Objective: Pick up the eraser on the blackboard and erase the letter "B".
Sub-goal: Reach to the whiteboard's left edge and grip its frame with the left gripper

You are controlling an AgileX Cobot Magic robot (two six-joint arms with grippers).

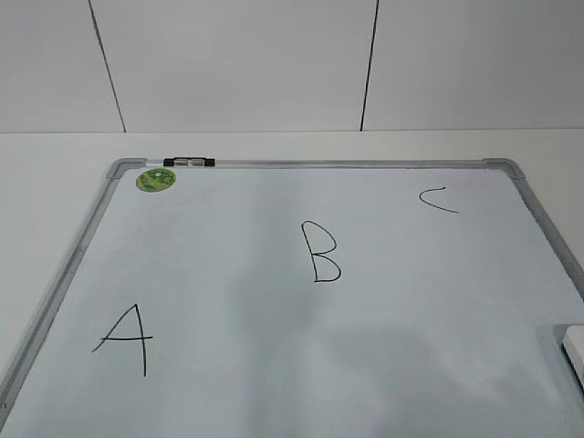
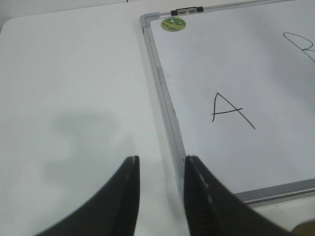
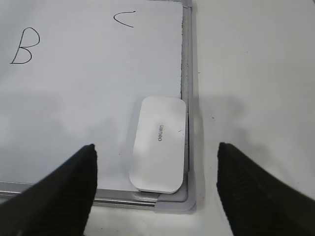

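Light: bright, even, diffuse.
Shadows: soft grey patches are cast on the blackboard (image 1: 383, 301).
Focus: near gripper fingers (image 2: 123, 196) are blurred.

The counter (image 1: 55, 151) is a plain white, smooth surface that runs back to a pale panelled wall (image 1: 237, 64). Lying flat on it is the blackboard (image 1: 274, 365), a large white board in a grey metal frame with rounded grey corners. In the left wrist view bare counter spreads wide to the left of the board's frame; in the right wrist view a strip of counter also shows to the right of the frame and along its near edge.
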